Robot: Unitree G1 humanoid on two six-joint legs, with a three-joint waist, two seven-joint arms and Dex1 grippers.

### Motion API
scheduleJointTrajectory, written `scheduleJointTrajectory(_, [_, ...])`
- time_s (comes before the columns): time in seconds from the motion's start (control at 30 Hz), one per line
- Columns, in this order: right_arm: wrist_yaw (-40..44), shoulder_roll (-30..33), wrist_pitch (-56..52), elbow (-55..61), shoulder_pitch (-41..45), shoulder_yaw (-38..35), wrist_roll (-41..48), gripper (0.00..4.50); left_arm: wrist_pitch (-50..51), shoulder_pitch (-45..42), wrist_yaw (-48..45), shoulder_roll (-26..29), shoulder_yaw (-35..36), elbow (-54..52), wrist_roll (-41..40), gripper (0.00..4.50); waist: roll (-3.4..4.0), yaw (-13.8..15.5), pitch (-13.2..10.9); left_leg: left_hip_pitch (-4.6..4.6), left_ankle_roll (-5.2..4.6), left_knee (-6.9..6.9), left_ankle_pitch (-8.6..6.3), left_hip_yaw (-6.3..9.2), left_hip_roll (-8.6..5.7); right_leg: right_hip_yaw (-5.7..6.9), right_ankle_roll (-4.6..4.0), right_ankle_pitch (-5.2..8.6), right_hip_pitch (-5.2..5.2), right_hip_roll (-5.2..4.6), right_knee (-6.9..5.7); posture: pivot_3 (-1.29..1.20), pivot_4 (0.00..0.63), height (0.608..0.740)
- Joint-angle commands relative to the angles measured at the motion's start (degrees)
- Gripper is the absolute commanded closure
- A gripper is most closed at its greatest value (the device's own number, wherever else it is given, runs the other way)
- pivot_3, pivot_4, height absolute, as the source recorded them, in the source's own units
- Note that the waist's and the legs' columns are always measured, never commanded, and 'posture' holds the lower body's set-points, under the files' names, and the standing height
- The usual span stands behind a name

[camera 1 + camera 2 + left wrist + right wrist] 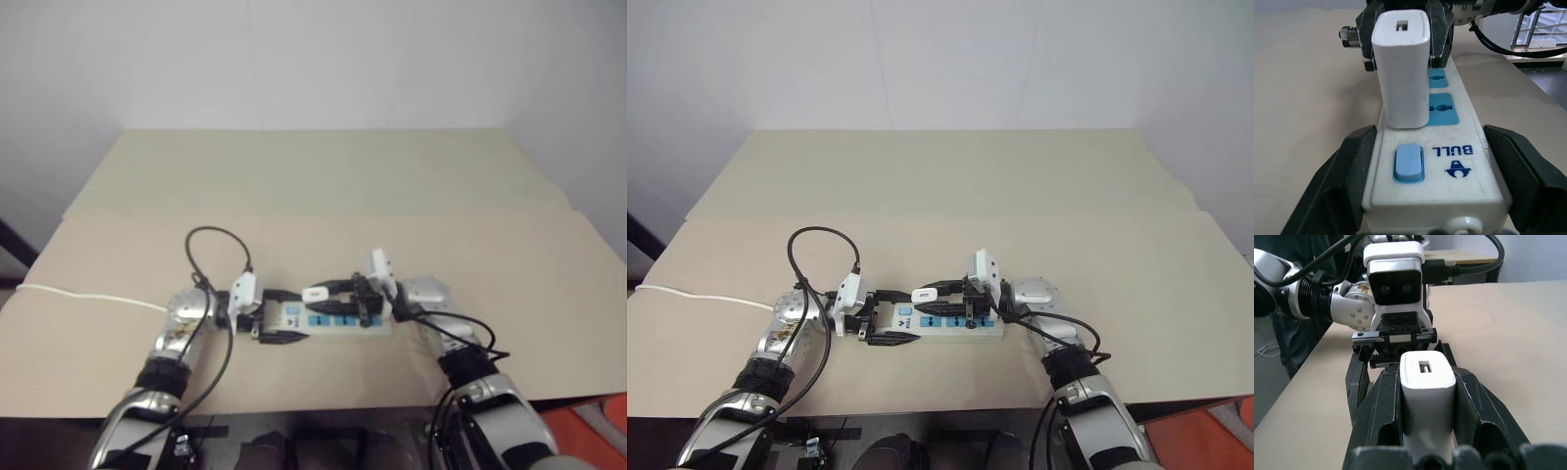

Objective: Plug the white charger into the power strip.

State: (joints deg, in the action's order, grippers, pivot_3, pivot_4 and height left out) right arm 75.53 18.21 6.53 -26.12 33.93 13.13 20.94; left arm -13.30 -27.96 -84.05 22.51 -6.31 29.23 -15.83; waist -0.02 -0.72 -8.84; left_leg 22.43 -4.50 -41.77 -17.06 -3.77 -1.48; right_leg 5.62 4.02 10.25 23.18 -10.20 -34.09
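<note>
charger held over the strip's socket row, both grippers clamped.

i have the small white plastic cube charger (1403,68) pinched between the closed black fingers of my right gripper (1427,396), and it stands upright over the long flat white plastic power strip (1449,161) with blue sockets, its base at the strip's face just past the blue switch (1408,162). my left gripper (277,315) is closed around the switch end of the strip, one finger on each long side, pinning it to the tan cardboard tabletop (323,196). the strip's long axis runs left to right between my two wrists, so the charger must travel straight down into the face, square to that axis. i cannot tell whether the prongs are seated or only resting. i judge the right arm owns the push; the left only braces.
</note>
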Motion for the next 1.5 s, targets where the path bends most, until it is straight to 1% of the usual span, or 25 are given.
scheduleJointTrajectory(0.03, [-1.06,6.19,0.28,-8.18,-1.16,0.48,-7.73,3.40,0.12,-0.16,-0.58,0.78,0.88,-1.94,-1.65,1.24,0.00,0.01,0.00,-0.04,0.00,0.00,0.00,0.00,0.00,0.00,0.00,0.00,-0.02,-0.01,0.00,0.00,0.150,0.740])
scheduleJointTrajectory(0.33, [-1.64,9.43,-3.22,-8.89,-0.90,3.56,-8.89,3.40,0.40,-0.25,-0.35,0.85,0.73,-2.22,-1.79,1.24,0.00,0.14,0.11,-0.15,-0.01,0.00,-0.01,0.01,0.01,-0.04,0.00,0.00,-0.07,-0.05,0.00,0.00,0.150,0.740])
scheduleJointTrajectory(0.5, [-1.72,10.54,-15.61,-7.64,0.95,6.53,-8.58,3.40,0.23,-0.26,-0.17,0.88,0.53,-2.19,-1.79,1.24,-0.03,0.22,0.24,-0.19,-0.01,0.00,-0.02,0.03,0.03,-0.05,-0.01,0.00,-0.07,-0.08,0.03,0.00,0.150,0.740])
scheduleJointTrajectory(0.67, [-2.61,10.93,-21.19,-5.89,0.37,7.18,-8.68,3.40,0.05,0.12,0.19,0.90,0.43,-2.37,-1.88,1.24,-0.02,0.39,0.35,-0.20,-0.05,0.00,-0.06,0.06,0.04,-0.04,-0.01,0.00,-0.06,-0.14,0.03,0.00,0.150,0.740])
scheduleJointTrajectory(0.73, [-2.54,10.99,-17.40,-4.99,-1.58,6.61,-8.95,3.40,-0.01,0.35,0.24,0.99,0.40,-2.51,-1.93,1.24,-0.03,0.53,0.39,-0.20,-0.06,0.01,-0.08,0.06,0.03,-0.03,-0.01,0.00,-0.06,-0.14,0.03,0.00,0.150,0.740])
scheduleJointTrajectory(0.8, [-2.64,10.93,-16.02,-4.63,-2.66,6.32,-9.00,3.40,-0.02,0.31,0.35,1.01,0.34,-2.43,-1.93,1.24,-0.04,0.66,0.47,-0.20,-0.06,0.05,-0.09,0.06,0.02,-0.01,-0.01,0.00,-0.07,-0.13,0.04,0.00,0.150,0.740])
scheduleJointTrajectory(1.1, [-5.59,9.73,-14.06,-6.64,-5.18,6.81,-10.06,3.40,-0.17,-0.14,0.60,1.05,0.27,-2.09,-1.93,1.24,-0.12,0.69,0.67,-0.26,-0.07,0.08,-0.09,0.06,0.02,-0.01,-0.01,0.01,-0.10,-0.13,0.08,0.00,0.150,0.740])
scheduleJointTrajectory(1.27, [-7.01,9.15,-13.59,-6.16,-6.50,7.31,-10.34,3.40,-0.08,-0.11,0.67,1.22,0.22,-2.25,-1.94,1.24,-0.23,0.51,0.82,-0.44,-0.08,0.15,-0.11,0.03,0.05,-0.05,-0.02,0.02,-0.17,-0.15,0.09,0.00,0.150,0.740])
scheduleJointTrajectory(1.5, [-8.67,8.71,-11.22,-6.28,-6.67,8.16,-11.47,3.40,-0.39,-0.58,0.70,1.05,0.09,-1.70,-1.83,1.24,-0.35,0.49,1.04,-0.49,-0.07,0.19,-0.13,0.04,0.09,-0.05,-0.06,0.04,-0.18,-0.15,0.08,0.00,0.150,0.740])
